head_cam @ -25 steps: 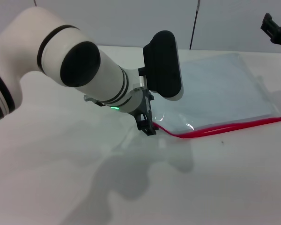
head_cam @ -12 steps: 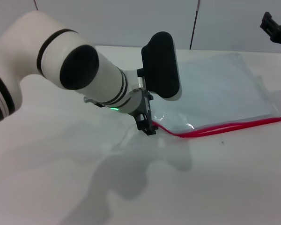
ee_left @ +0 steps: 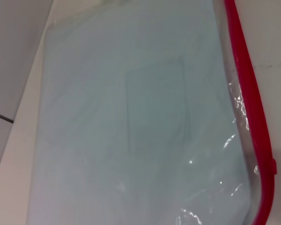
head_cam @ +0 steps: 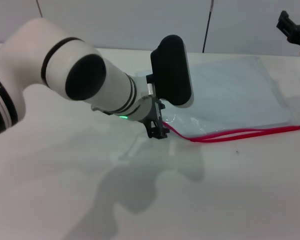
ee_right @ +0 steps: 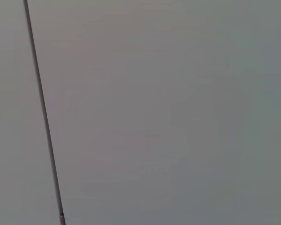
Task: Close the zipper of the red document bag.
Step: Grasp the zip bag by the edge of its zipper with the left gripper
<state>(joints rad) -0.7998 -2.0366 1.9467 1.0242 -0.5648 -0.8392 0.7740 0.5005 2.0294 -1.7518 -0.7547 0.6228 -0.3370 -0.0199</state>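
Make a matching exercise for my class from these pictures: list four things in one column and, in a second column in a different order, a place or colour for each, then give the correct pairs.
Column 1
1. zipper
2. red document bag
3. left gripper
4. right gripper

Column 2
A. raised at the far right edge of the head view, away from the pouch
B. bright red strip along the near edge
C. at the zip strip's left end
D. pale blue-grey, lying flat on the table

Pairs: 1-B, 2-D, 3-C, 4-A
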